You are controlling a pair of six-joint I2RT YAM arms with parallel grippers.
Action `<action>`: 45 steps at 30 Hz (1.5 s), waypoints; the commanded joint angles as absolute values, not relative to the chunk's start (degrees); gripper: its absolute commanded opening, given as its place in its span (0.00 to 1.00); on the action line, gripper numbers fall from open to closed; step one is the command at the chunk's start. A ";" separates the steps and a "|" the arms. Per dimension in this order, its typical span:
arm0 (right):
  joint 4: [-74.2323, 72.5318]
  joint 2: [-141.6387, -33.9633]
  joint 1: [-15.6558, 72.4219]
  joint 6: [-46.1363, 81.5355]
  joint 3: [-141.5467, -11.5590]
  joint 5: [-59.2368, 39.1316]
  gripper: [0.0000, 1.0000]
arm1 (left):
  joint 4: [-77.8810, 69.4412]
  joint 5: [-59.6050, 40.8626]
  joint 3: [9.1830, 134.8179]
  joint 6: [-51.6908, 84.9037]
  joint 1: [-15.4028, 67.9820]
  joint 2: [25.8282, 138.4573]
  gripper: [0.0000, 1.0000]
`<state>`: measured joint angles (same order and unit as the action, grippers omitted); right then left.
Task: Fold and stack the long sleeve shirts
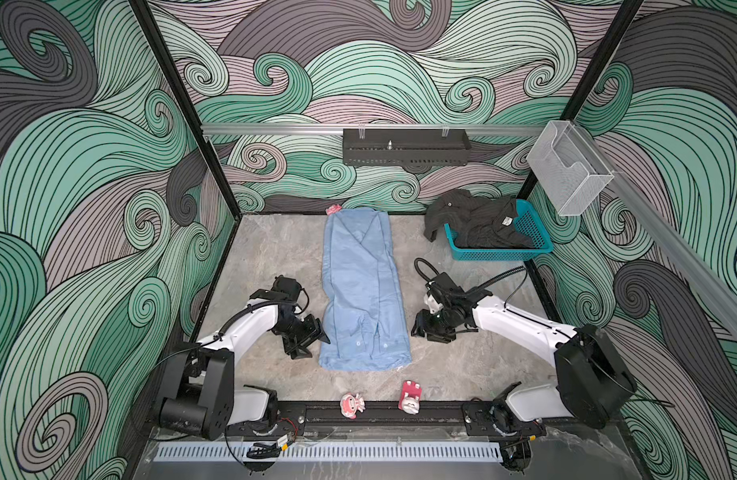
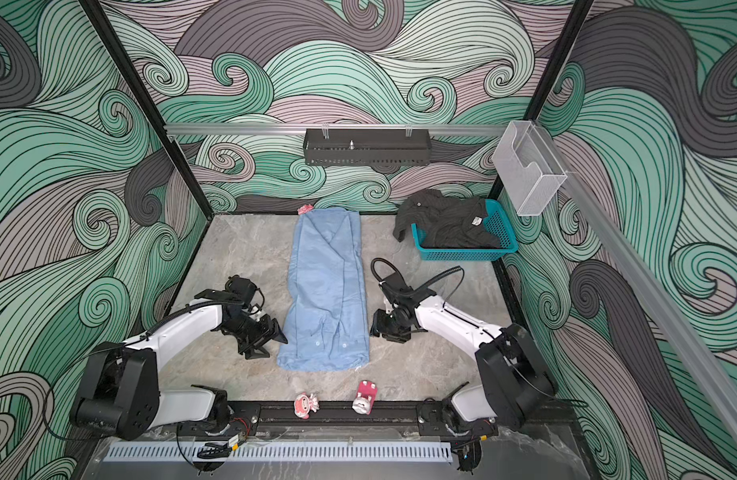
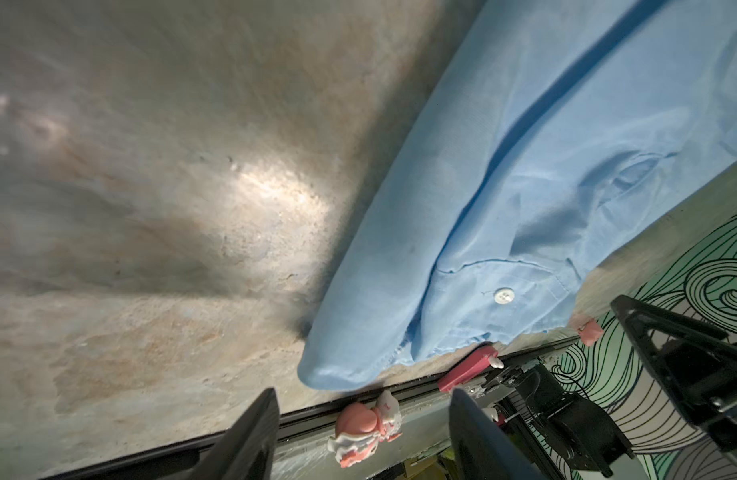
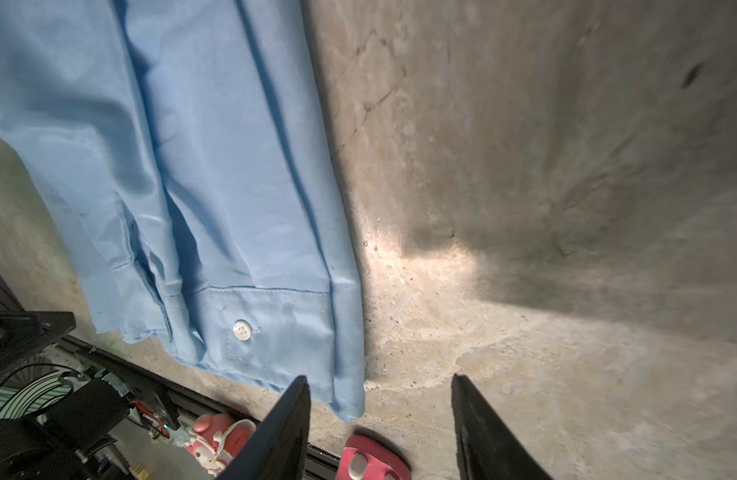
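Both left fingers (image 3: 254, 436) and right fingers (image 4: 283, 432) stand apart, flanking the smooth oblong blue shirt (image 1: 362, 291).

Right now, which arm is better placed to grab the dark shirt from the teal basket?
Right. The dark shirt hangs out of the teal basket at the far right, on the right claw side. The left claw sits beyond the light blue shirt. Both are open and empty.

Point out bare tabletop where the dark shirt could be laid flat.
Widest bare patch: left of the blue shirt, beyond the left gripper. Smaller one: between right arm and front rail. Crowded: teal basket corner, pink toys by the rail.
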<state>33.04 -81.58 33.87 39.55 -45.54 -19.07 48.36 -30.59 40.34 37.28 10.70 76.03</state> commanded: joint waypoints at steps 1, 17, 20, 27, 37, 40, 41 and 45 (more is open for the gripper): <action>24.72 -80.85 34.78 43.27 -43.47 -23.21 0.58 | 42.89 -31.47 38.70 38.85 11.17 77.34 0.68; 21.61 -82.18 37.49 45.34 -39.86 -24.28 0.62 | 39.17 -32.39 30.24 48.88 22.13 71.60 0.08; 22.25 -81.68 37.60 45.40 -39.31 -23.86 0.64 | 41.76 -30.24 29.81 49.77 22.07 66.65 0.34; 21.95 -82.03 37.60 45.69 -37.57 -23.71 0.67 | 40.61 -26.54 32.96 49.95 21.77 71.28 0.69; 15.23 -89.33 40.86 47.14 -38.28 -29.10 0.63 | 29.92 -31.48 34.09 49.66 21.52 81.08 0.47; 13.59 -90.47 42.56 47.72 -38.91 -30.97 0.55 | 29.39 -32.89 33.45 49.39 21.48 79.98 0.28; 13.61 -90.46 43.10 47.89 -39.23 -31.43 0.49 | 29.67 -33.28 33.40 49.39 21.46 79.21 0.21; 15.22 -88.31 44.29 48.03 -41.29 -33.01 0.24 | 32.08 -34.53 34.18 49.72 21.53 74.14 0.01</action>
<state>13.63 -89.41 43.53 47.48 -39.53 -31.22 30.96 -32.77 33.45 49.60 21.82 77.97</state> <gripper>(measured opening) 0.277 0.045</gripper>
